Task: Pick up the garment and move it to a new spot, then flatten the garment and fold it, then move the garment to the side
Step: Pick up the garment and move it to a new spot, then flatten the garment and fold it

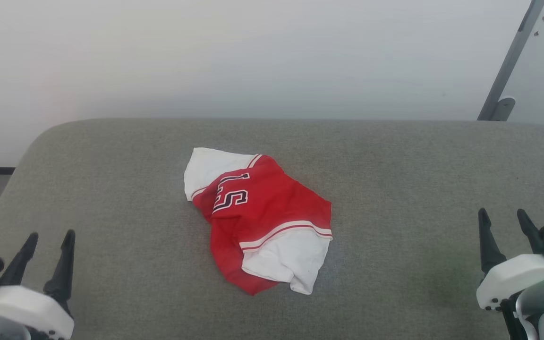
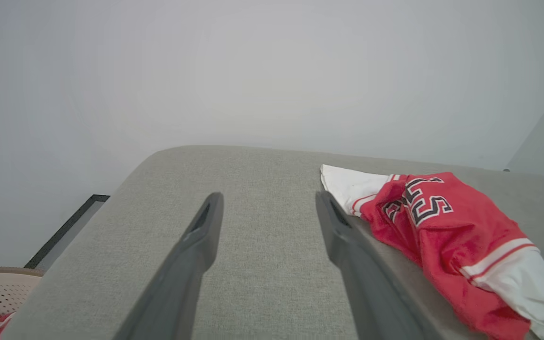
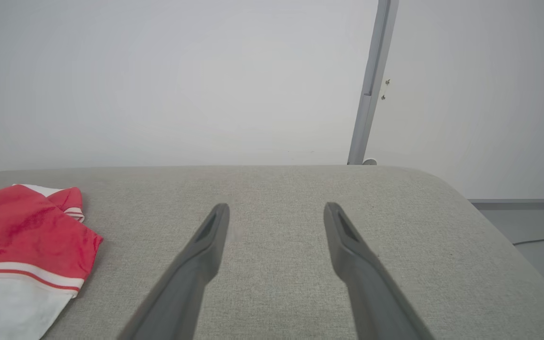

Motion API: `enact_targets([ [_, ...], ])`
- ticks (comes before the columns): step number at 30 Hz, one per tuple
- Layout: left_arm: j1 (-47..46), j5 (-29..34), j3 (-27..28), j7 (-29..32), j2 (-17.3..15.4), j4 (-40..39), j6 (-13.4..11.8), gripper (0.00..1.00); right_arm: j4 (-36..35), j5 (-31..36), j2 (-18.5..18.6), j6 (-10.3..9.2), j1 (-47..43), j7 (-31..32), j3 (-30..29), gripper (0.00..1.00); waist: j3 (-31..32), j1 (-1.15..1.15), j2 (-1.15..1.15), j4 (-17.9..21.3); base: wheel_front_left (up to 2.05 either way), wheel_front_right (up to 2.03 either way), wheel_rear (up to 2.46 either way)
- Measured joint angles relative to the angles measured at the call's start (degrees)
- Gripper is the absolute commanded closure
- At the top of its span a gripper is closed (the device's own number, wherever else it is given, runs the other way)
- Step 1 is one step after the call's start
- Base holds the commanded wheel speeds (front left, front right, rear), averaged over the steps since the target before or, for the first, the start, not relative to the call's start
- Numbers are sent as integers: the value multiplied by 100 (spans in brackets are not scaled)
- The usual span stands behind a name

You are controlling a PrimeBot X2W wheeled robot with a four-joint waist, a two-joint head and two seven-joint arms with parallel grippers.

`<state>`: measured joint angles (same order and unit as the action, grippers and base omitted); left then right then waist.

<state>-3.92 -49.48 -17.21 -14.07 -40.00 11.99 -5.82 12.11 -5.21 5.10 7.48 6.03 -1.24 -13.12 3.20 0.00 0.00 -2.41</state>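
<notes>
left claw (image 1: 51, 233): fingers are held spread, nothing is gripped; it is poised low over the grey cushion (image 1: 395, 189).
right claw (image 1: 501, 211): fingers are spread too, nothing is held.
garment (image 1: 262, 217): is found crumpled on the cushion between the two claws, ahead and inward of each, well apart from both.
handling: judged light, soft, limp; sagging and bunching are expected once lifted.
grasp: a raised fold near the striped trim, or the white sleeve edge facing each claw, is best pinched.
</notes>
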Motion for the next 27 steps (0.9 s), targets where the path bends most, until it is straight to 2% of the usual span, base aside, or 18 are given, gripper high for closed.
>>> enact_targets([
  [9,288,-38,235,-60,-7,-185,155,0,-13,-31,-34,0,-56,-1,-16,0,-38,0,0,-56,0,0,0],
  [17,273,8,190,-38,-15,-314,135,0,-34,-53,-37,0,-60,26,45,0,-90,0,0,-99,0,0,0],
  [22,143,40,96,38,19,-431,103,0,-21,-191,-30,0,-96,172,430,0,-155,0,0,-275,0,0,0],
  [27,8,116,-33,153,51,-556,53,0,-19,-387,44,0,-43,536,1193,0,-300,0,0,-528,0,0,0],
])
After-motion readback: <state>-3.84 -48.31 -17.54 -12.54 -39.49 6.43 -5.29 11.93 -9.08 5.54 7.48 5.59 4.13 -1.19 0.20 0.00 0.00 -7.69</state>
